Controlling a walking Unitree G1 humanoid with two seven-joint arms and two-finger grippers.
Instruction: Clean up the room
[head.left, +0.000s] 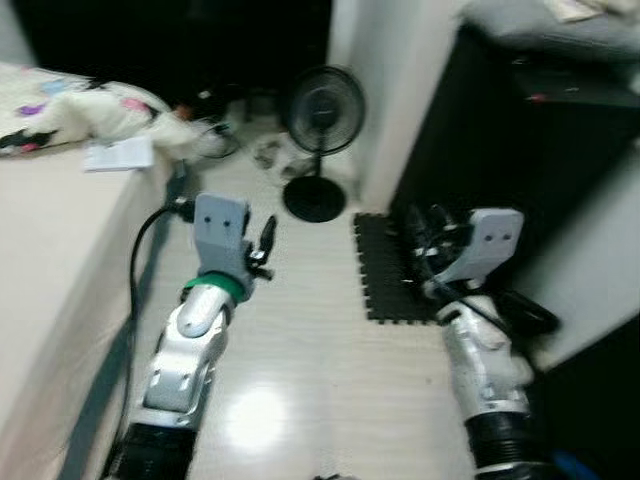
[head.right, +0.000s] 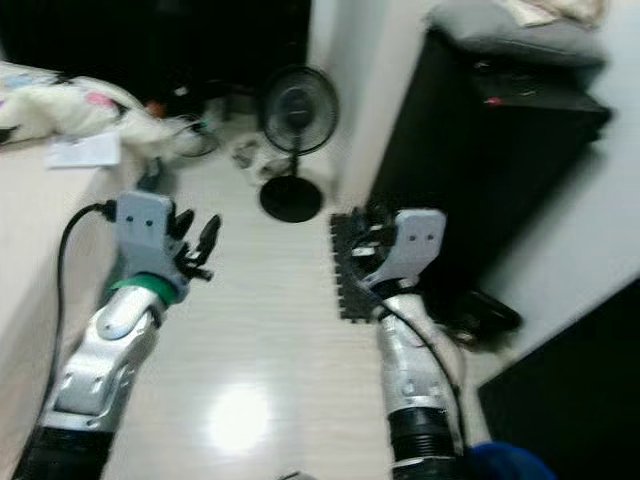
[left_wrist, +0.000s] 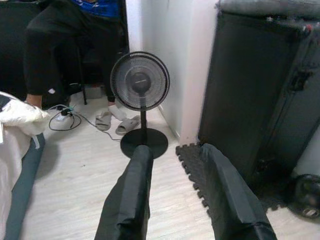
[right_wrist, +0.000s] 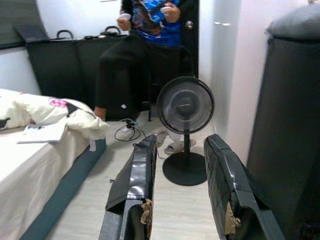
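Grippers, left gripper (left_wrist: 172, 192) and right gripper (right_wrist: 182, 187), hover with glossy black fingers spread, empty, above pale plank flooring, facing a round-caged pedestal fan (head.left: 321, 110) beside interlocking foam mat (head.left: 385, 270).

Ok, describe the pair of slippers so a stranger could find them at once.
Start at the bed along the robot's left and look past its far end to the black standing fan by the white wall corner. The slippers lie on the pale floor just beside the fan's round base, near a tangled black cable; they are the only flat, light grey footwear there.
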